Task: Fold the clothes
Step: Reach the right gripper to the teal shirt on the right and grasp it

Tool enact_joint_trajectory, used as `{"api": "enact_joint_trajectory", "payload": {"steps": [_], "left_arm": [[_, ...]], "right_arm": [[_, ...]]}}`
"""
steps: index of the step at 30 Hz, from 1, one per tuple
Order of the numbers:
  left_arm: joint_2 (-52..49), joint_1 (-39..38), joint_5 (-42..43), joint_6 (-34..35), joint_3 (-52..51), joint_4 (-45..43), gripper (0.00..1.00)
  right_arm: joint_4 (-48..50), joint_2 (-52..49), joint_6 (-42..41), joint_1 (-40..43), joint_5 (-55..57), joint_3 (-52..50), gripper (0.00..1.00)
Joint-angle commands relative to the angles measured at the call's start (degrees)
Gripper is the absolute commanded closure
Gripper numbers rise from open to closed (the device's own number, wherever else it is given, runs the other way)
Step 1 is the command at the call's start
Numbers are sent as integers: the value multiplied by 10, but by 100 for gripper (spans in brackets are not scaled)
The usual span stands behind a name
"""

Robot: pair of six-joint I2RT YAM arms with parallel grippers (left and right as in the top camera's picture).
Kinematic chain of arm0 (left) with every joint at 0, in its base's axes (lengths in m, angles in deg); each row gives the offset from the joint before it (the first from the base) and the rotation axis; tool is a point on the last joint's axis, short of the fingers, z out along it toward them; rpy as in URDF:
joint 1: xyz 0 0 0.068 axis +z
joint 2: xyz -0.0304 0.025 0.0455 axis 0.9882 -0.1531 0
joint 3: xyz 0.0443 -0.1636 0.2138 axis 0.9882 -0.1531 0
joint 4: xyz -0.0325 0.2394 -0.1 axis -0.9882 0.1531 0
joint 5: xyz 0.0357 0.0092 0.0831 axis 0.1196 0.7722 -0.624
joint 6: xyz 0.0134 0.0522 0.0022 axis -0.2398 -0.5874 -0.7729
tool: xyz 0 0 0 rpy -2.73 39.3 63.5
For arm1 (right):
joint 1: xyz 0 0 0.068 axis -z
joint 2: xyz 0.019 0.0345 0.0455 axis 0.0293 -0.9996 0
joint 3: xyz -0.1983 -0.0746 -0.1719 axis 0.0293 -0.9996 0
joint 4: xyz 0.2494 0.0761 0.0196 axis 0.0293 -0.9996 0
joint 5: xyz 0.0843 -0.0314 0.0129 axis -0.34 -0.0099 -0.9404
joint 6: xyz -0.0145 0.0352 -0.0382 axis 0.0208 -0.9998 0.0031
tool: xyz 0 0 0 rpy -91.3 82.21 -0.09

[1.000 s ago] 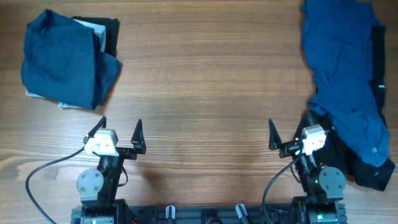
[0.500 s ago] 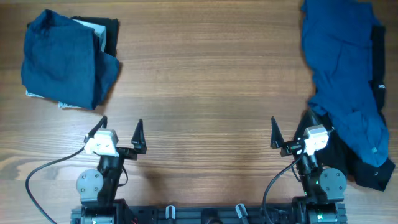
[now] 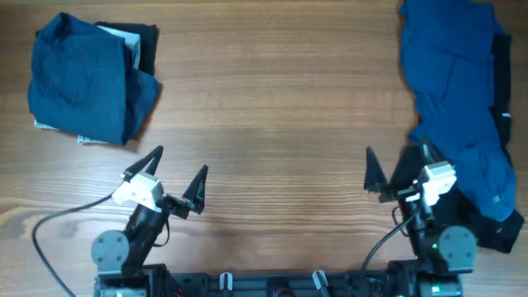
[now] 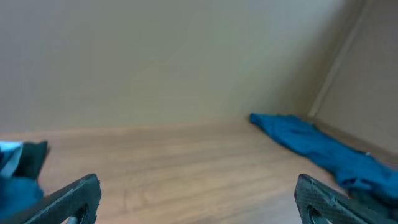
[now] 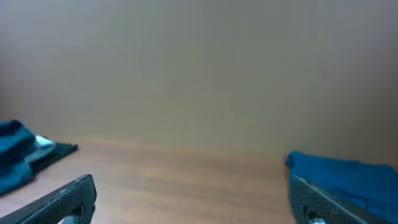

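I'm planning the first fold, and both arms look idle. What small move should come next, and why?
Probably reach the right gripper toward the crumpled blue shirt just beside it: its jaws stand open and empty, and that shirt lies unfolded, while the stack at far left looks already folded.

2 clothes piles (image 3: 87, 82) (image 3: 458, 107), 2 grippers (image 3: 180, 160) (image 3: 397, 151)
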Motion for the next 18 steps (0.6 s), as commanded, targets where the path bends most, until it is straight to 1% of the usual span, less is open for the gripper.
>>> {"api": "enact_joint_trajectory", "payload": {"steps": [1,3,5,7,9,13,16,18], "left_arm": [[-108,-3,19,12,111,9,0],[-184,-3,20,12,170,37,0],[-264,-3,24,12,235,77,0],[-350,-3,24,12,311,131,0],[-449,-3,23,5,403,207,0],[-612,-3,22,-54,558,358,0],[-728,-3,23,-76,649,436,0],[-783,-3,23,-76,679,453,0]], "right_arm": [[1,-116,-7,-3,-33,103,0],[-6,-191,-8,-3,-56,161,0],[-33,-267,-9,-3,-73,229,0],[-88,-343,-4,-3,-75,307,0],[-165,-428,32,-3,-74,400,0],[-288,-571,103,-3,-74,542,0],[-352,-675,120,-3,-74,619,0],[-363,-729,119,-3,-75,638,0]]}}
